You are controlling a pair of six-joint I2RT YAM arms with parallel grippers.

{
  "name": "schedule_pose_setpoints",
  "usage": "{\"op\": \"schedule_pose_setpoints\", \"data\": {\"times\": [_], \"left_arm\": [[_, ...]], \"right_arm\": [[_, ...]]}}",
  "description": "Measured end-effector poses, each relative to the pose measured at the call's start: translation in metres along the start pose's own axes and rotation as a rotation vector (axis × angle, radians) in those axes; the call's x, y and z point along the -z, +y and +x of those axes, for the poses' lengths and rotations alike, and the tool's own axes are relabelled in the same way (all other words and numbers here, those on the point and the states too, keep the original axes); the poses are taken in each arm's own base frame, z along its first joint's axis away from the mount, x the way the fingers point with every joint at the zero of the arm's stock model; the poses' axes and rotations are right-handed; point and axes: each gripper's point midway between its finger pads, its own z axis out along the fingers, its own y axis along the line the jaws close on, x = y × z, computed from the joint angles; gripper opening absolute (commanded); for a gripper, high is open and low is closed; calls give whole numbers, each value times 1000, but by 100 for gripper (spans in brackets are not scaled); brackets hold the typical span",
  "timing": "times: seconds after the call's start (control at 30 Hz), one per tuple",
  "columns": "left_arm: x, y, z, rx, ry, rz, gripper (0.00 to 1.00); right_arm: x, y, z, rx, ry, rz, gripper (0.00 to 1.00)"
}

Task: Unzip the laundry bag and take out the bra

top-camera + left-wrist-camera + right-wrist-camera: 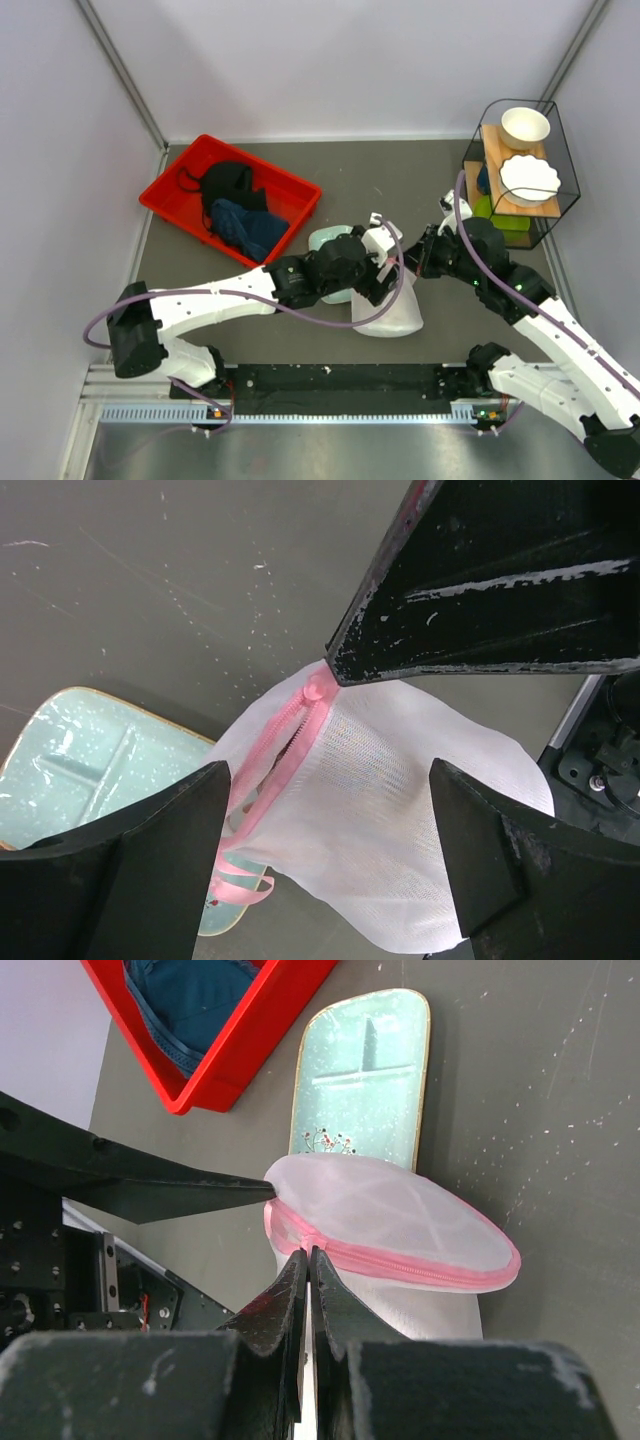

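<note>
- A grey surface [400, 180] between white walls. The laundry bag [395, 310] sits toward the middle of the near edge, partly over a mint tray [365, 1070].
- The right gripper [308, 1260], pressed together, pinches the pink zipper pull [316, 688] at the bag's rim.
- The left gripper [328, 775] is spread wide with the bag between its fingers. One tip touches the mesh, but nothing is grasped.
- The bra does not show through the mesh and is presumably inside.
- The step in hand looks like the start of the unzip, with most of the pink track closed.
- Next, the left gripper likely needs to close on the mesh and anchor it. The right can then draw the pull around the curved rim without dragging the soft bag.
</note>
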Motion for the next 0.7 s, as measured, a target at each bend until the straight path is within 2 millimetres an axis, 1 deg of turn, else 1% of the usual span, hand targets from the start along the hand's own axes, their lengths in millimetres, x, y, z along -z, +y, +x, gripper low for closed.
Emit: {"op": "schedule_pose_setpoints", "data": {"times": [0.1,0.27,0.33,0.43,0.5,0.57,0.6,0.67,0.7], "left_arm": [[4,2,-7,-5,-20,-6,87],[16,6,-23,8,-64,4,95],[18,7,-30,11,-79,11,96],[15,7,-34,11,-80,32,97],[7,5,-35,9,-70,43,94],[-2,5,-28,6,-46,48,91],[-5,6,-23,6,-31,49,86],[-12,8,-14,8,-1,48,80],[-14,10,-11,10,11,47,74]], "right_arm": [[0,0,0,0,-1,-1,0],[0,1,0,0,1,-3,0],[0,1,0,0,1,-4,0],[0,1,0,2,1,-3,0],[0,1,0,2,1,-4,0],[0,1,0,2,1,-4,0],[1,1,0,2,1,-4,0],[1,1,0,2,-1,-5,0],[2,1,0,2,-3,-7,0]]}}
